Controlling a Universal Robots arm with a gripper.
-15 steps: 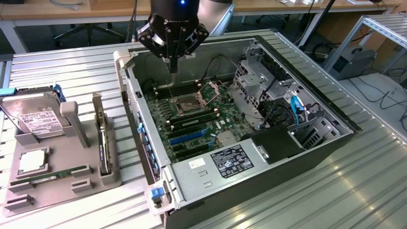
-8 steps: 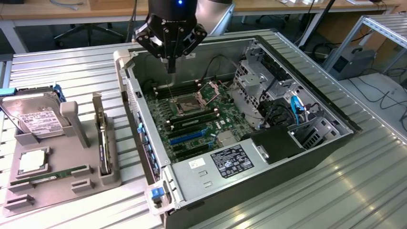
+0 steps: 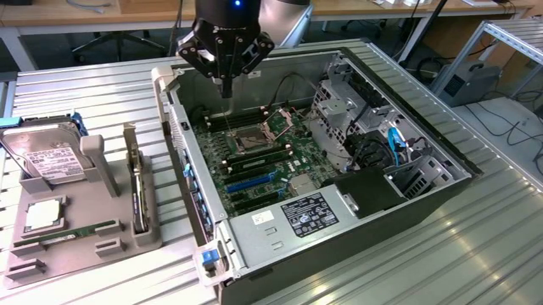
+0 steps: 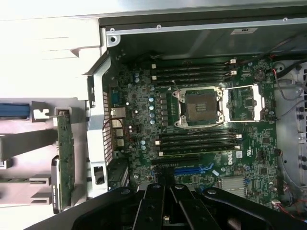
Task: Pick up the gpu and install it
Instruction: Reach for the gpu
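Note:
The gpu (image 3: pixel 137 200) stands on edge in a slot of the grey holder (image 3: pixel 85 254), to the exterior view's left of the open computer case (image 3: pixel 357 248), with its silver bracket end toward the back. In the wrist view the gpu (image 4: pixel 64 155) appears as a thin board just outside the case wall. My gripper (image 3: pixel 226 89) hangs over the back of the motherboard (image 3: pixel 254 159), near the memory slots, well away from the gpu. Its fingers (image 4: pixel 152 201) are closed together and hold nothing. A blue expansion slot (image 4: pixel 192 169) lies on the board below the gripper.
The holder also carries a silver hard drive (image 3: pixel 47 162) with a white label, a green memory stick (image 3: pixel 81 230) and a small silver square part (image 3: pixel 42 216). A drive cage and cables (image 3: pixel 373 140) fill the case's right side. Everything stands on a ribbed metal table (image 3: pixel 441 267).

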